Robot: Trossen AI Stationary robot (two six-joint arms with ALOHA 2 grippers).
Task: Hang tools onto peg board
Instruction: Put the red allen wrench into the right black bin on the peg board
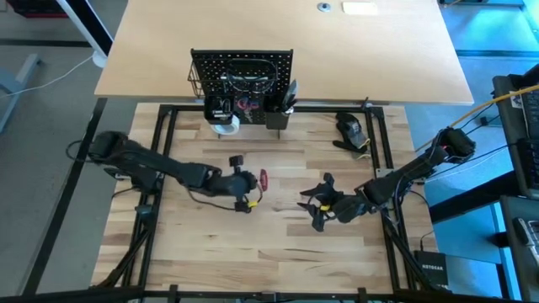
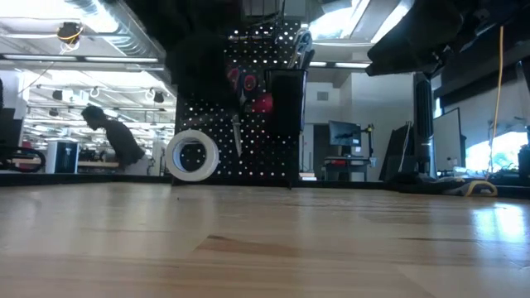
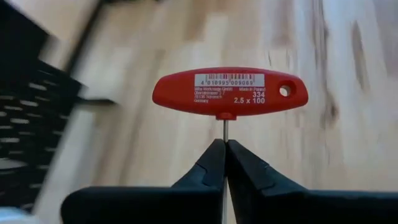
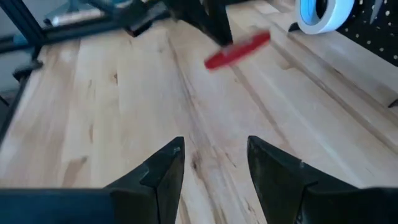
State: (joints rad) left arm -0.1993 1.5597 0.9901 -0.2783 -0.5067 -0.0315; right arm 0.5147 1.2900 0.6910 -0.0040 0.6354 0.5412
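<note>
One red T-handle hex key [image 3: 229, 92] pinched by its thin shaft in left gripper [image 3: 225, 163]; best kept level approaching peg board [image 1: 242, 76]; right gripper [image 4: 211, 167] spread, empty.

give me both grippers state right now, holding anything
left gripper: fingers shut on the thin shaft of the red T-handle key.
right gripper: fingers open, holding nothing, above the table.

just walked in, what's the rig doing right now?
The left end effector is shut on the thin metal shaft of a red T-handle hex key, holding it over the middle of the table. The right end effector is open and empty, well above the wood to the right. The peg board at the back already carries a white tape roll.
</note>
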